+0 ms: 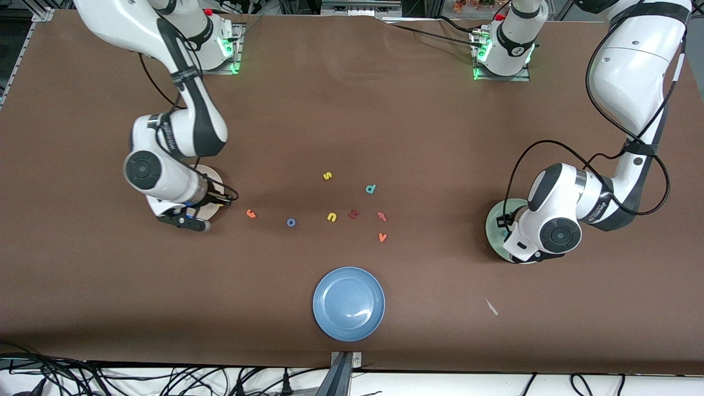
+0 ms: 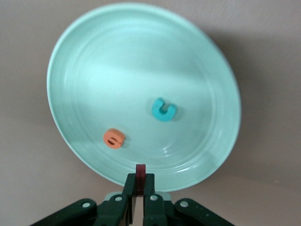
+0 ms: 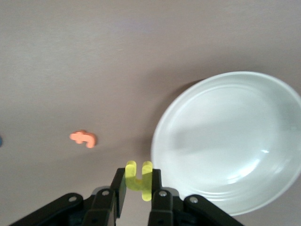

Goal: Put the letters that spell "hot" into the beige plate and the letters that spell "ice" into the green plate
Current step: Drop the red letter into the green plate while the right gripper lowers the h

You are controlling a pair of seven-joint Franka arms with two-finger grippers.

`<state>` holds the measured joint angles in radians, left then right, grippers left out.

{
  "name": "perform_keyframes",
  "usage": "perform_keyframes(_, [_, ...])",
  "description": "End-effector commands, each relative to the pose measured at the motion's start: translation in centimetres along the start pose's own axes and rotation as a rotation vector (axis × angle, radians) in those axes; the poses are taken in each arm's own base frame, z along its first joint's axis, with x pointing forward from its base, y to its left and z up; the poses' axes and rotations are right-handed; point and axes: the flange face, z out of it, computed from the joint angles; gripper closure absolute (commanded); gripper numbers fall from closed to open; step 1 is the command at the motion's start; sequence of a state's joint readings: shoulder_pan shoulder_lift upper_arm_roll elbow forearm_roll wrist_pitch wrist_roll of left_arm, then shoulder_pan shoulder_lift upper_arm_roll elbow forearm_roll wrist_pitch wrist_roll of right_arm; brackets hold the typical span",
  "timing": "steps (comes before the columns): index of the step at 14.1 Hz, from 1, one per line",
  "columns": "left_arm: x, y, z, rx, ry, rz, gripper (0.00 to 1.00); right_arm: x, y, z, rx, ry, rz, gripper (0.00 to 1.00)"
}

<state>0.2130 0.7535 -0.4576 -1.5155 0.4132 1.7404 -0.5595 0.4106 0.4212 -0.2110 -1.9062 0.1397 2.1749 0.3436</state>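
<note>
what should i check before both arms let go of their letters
1. Left gripper shut on the dark red i: ok.
2. The i is over the green plate: ok, it hangs just inside the plate's rim.
3. Teal c and orange e already lie in the green plate: ok.
4. Right gripper shut on the yellow h: ok.
5. The h is over the beige plate: not ok, it hangs beside the rim, over the table.
6. Orange t and blue o are in the beige plate: not ok, both lie on the table.
</note>
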Motion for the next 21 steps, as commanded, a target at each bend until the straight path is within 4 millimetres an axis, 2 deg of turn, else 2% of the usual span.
perform_keyframes(1, [-0.9, -1.5, 2.7, -0.019, 0.018, 0.02, 1.0, -1.5, 4.0, 0.1, 0.009, -0.013, -0.073, 0.99])
perform_keyframes(3, [-0.6, -2.0, 3.7, -0.042, 0.031, 0.012, 1.0, -1.7, 6.0, 1.3, 0.037, -0.005, -0.096, 0.94])
perform_keyframes(4, [-0.6, -1.9, 3.7, -0.043, 0.03, 0.013, 1.0, -1.5, 6.1, 1.8, 0.04, 0.006, -0.116, 0.8])
perform_keyframes(5, [-0.5, -2.1, 3.2, -0.043, 0.036, 0.009, 0.57, -1.3, 6.2, 2.0, 0.039, 0.007, -0.119, 0.3])
perform_keyframes(6, [-0.3, -2.3, 2.8, -0.047, 0.038, 0.002, 0.01, -1.3, 6.1, 2.1, 0.047, 0.002, -0.11, 0.0])
perform_keyframes(9, [-0.5, -2.8, -0.6, -0.056, 0.057, -0.023, 0.0, -1.2, 5.2, 1.4, 0.065, 0.0, -0.106, 0.0])
perform_keyframes(11, [-1.9, -2.2, -5.0, -0.078, 0.052, -0.018, 0.0, -1.2, 4.6, 1.0, 0.065, 0.0, -0.131, 0.0])
perform_keyframes(12, [-2.6, -2.2, -6.9, -0.077, 0.05, -0.013, 0.0, -1.5, 3.6, 0.8, 0.063, 0.004, -0.149, 0.0])
perform_keyframes(13, [-3.6, -1.9, -9.2, -0.073, 0.066, -0.006, 0.0, -1.9, 1.6, 0.8, 0.059, 0.01, -0.187, 0.0])
perform_keyframes(16, [-6.5, -2.0, -15.2, -0.068, 0.113, 0.005, 0.0, -2.8, -3.3, 2.3, 0.028, 0.016, -0.309, 0.0])
perform_keyframes(18, [-8.5, -1.9, -18.8, -0.061, 0.125, 0.039, 0.0, -2.6, -4.3, 2.9, 0.032, 0.062, -0.34, 0.0])
perform_keyframes(20, [-9.2, -3.9, -21.6, -0.072, 0.119, 0.133, 0.0, -2.9, -5.9, 4.2, 0.04, 0.099, -0.378, 0.0])
perform_keyframes(21, [-9.2, -5.9, -22.9, -0.107, 0.118, 0.167, 0.0, -2.8, -6.2, 5.1, 0.037, 0.125, -0.387, 0.0])
